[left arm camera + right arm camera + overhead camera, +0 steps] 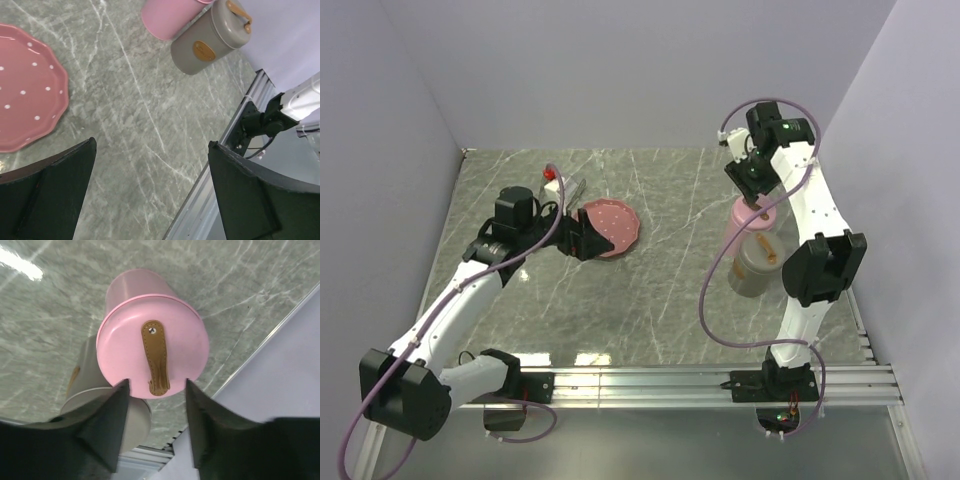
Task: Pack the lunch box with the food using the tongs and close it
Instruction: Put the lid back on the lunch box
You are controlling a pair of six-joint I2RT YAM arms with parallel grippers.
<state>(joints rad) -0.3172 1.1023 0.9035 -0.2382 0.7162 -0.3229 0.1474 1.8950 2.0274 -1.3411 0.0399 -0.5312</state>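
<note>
The lunch box stands at the right as two tubs. The pink tub (746,218) carries its pink lid (152,342) with a brown strap (155,357). The olive-grey tub (757,263) beside it wears a grey lid (231,22). My right gripper (157,383) hovers open just above the pink lid, its fingertips either side of the strap's end and holding nothing. My left gripper (152,144) is wide open and empty over bare table beside the pink dotted plate (27,85). The silver tongs (578,189) lie behind the plate. No food shows in any view.
The dotted plate (612,228) lies left of centre with nothing on it that I can see. An aluminium rail (670,382) runs along the near edge, and lilac walls close in on the left, back and right, the right one close to the tubs.
</note>
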